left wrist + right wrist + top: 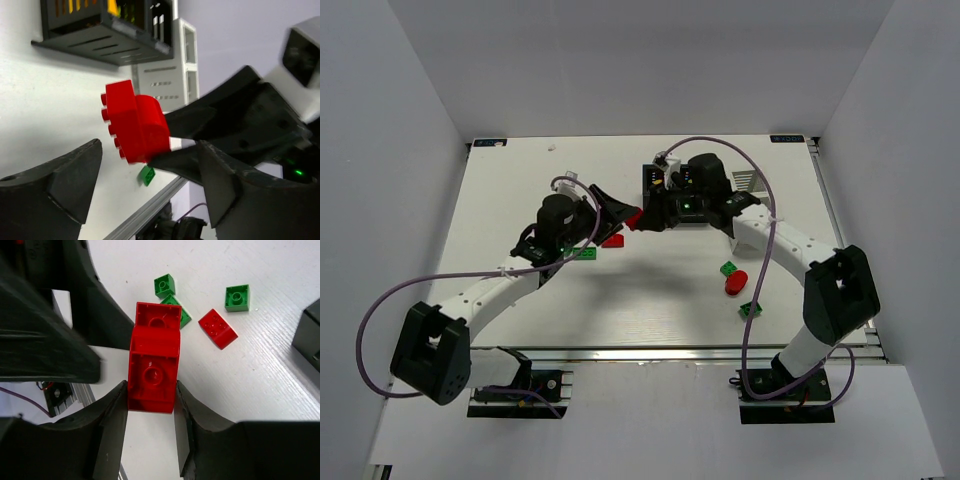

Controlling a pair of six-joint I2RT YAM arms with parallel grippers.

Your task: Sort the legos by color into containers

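1. View from above: right fingers (pixel 646 217) and left fingers (pixel 623 212) meet tip to tip over the surface (pixel 650 320), with the red brick (pixel 634 218) between them, near the black box (pixel 665 178).
2. Left wrist view: left fingers spread wide; the red brick sits in their gap, not gripped by them.
3. Right wrist view: right fingers clamped on the red brick's two sides; green bricks (pixel 237 296) lie on the surface beyond.

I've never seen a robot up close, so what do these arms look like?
Left arm and right arm match: white links, chunky black joints, a looping purple cable each. The left gripper and right gripper are black with two tapering fingers.
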